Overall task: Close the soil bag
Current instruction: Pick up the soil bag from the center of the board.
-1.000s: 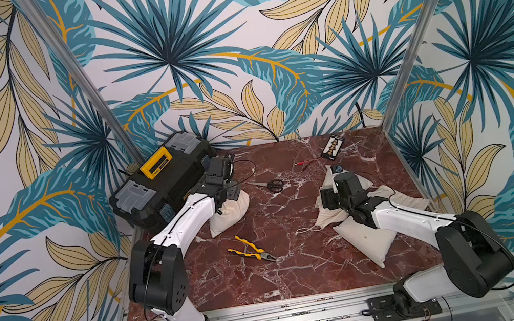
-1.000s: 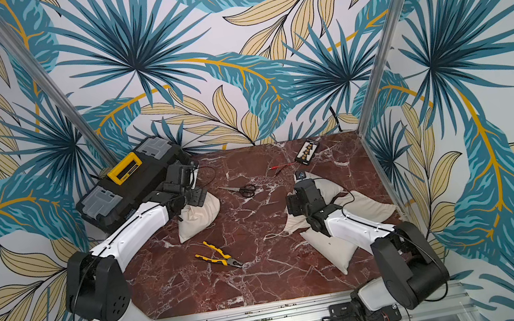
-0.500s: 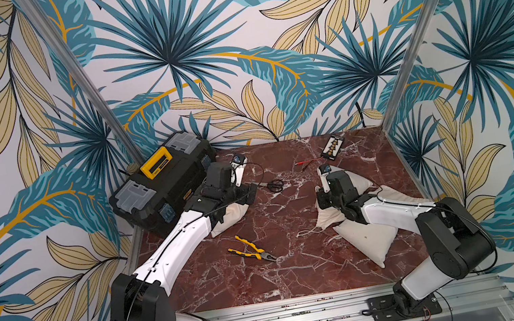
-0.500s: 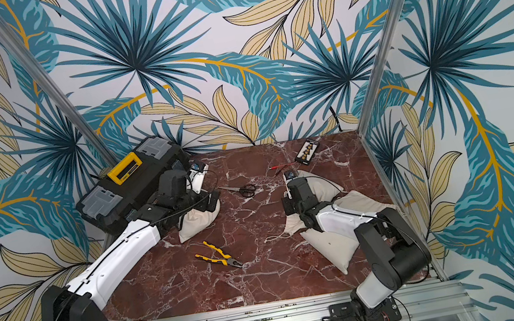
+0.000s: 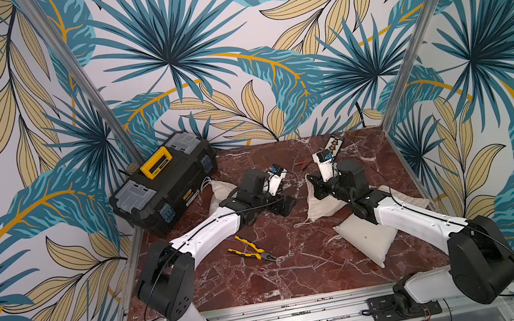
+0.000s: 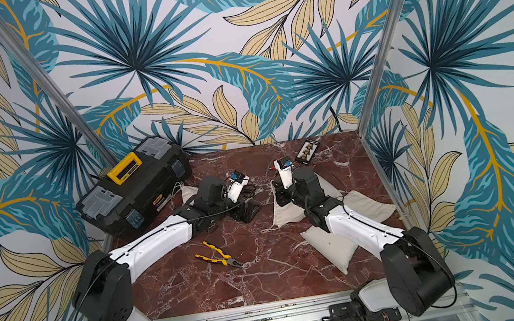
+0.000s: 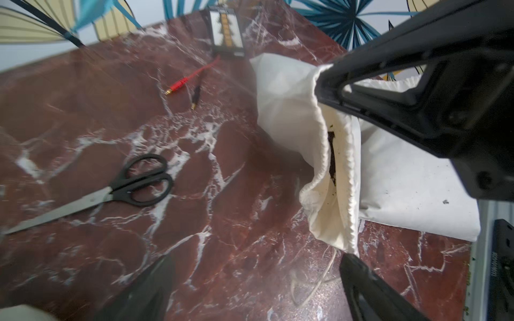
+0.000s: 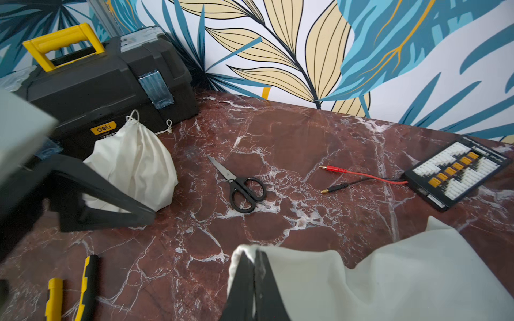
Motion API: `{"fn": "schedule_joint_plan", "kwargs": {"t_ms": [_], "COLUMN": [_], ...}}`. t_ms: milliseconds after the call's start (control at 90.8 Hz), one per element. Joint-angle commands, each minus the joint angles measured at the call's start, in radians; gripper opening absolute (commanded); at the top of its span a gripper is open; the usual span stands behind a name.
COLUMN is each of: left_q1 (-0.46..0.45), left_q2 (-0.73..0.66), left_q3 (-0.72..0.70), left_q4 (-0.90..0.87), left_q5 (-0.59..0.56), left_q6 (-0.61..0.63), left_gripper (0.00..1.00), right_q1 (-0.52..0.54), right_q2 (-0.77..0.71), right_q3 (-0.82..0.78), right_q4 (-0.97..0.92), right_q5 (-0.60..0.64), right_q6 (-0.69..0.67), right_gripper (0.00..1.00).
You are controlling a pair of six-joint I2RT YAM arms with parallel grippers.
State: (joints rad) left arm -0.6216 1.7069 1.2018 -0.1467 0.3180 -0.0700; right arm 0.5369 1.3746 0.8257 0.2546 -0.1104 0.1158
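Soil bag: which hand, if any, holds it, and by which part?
The right hand is shut on the soil bag, pinching the hemmed rim of its open mouth. The left hand is open and holds nothing.

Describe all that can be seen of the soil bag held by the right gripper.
The soil bag is off-white cloth with a drawstring at its mouth. It lies on the marble table, mouth open, dark soil showing inside. The right gripper is shut on its rim.
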Motion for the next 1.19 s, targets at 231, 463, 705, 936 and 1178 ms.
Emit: {"fn": "schedule_joint_plan", "kwargs": {"t_ms": [231,463,705,936,1178], "left_q1": [-0.040,-0.039,-0.003,-0.053,-0.073], "left_q2": [0.100,0.082,-0.064,0.016,0.171], "left_q3": [0.061,0.026,-0.142,-0.085,0.027], "left_q4": [0.161,0.252,0.268,0.346,0.362], "left_q5": [0.202,0.244,0.138,0.283,0.342], "left_q6": [-0.130,-0.195,-0.212,-0.237,-0.298], "left_gripper": [0.96,0.93,0.85,0.85,0.74], "right_q1": [0.020,0.029,0.028,0.029,0.029], "right_q2": [-0.064,-0.080,-0.089,-0.110,-0.137], "right_q3": [-0.041,-0.049,-0.060,-0.077,-0.071], "right_q4": [0.092,0.095,0.102,0.124,0.134], "right_q5": [-0.099,-0.092,-0.087,-0.102,-0.129], "right_q6": [0.017,0.012,0.014,0.029,0.040], "right_gripper": [0.00,0.00,0.00,0.00,0.00]}}
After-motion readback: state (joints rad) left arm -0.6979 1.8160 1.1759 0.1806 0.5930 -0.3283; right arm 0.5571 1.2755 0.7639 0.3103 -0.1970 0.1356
